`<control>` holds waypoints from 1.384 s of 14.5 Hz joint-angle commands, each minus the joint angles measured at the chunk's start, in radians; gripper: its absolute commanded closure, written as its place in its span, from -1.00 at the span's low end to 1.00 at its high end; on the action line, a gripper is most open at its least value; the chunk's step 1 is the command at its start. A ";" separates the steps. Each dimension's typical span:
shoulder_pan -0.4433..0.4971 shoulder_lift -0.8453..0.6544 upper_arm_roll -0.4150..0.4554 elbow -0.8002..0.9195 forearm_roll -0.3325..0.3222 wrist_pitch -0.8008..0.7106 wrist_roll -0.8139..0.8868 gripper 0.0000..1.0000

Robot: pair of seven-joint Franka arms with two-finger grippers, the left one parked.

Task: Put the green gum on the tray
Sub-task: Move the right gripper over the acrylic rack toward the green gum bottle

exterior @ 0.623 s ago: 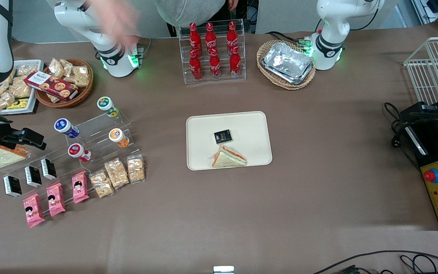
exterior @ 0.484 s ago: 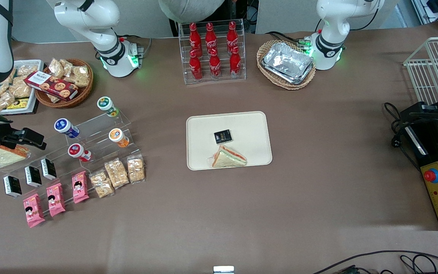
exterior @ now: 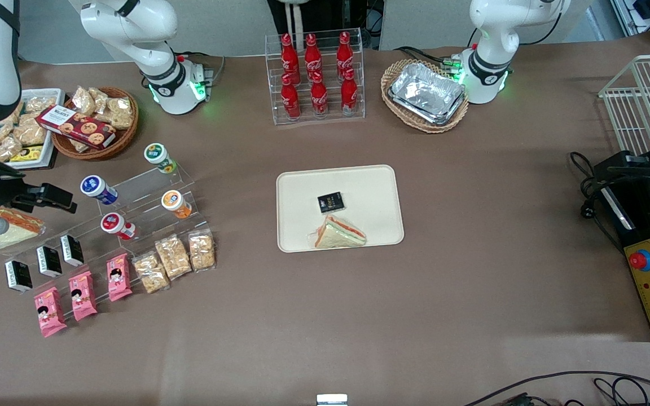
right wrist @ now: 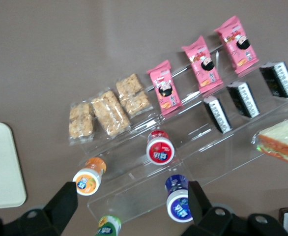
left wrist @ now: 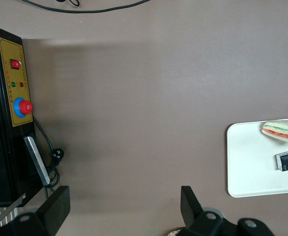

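Observation:
The green gum [exterior: 158, 156] stands upright on the top step of a clear acrylic stand [exterior: 150, 197], farthest from the front camera among the bottles there. In the right wrist view the green gum [right wrist: 108, 227] shows between my spread fingers, well below them. My gripper [exterior: 31, 197] hovers open near the working arm's end of the table, above a wrapped sandwich [exterior: 12, 225] and short of the stand. The gripper [right wrist: 131, 206] holds nothing. The cream tray [exterior: 302, 180] lies at the table's middle, carrying a sandwich [exterior: 339, 232] and a small black packet [exterior: 330, 202].
Blue-lidded [exterior: 98, 189], orange-lidded [exterior: 175, 203] and red-lidded [exterior: 116, 225] bottles share the stand. Nearer the camera lie cereal bars [exterior: 172, 256], pink packets [exterior: 82, 293] and black packets [exterior: 48, 260]. A snack basket [exterior: 93, 121], cola rack [exterior: 315, 76] and foil-tray basket [exterior: 425, 95] stand farther back.
A person's hand by the working arm's base has withdrawn. My gripper has shifted a little toward the acrylic stand. The gum and tray have not moved.

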 commanded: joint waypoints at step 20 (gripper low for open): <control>0.093 -0.563 0.077 -0.791 0.012 0.268 0.213 -1.00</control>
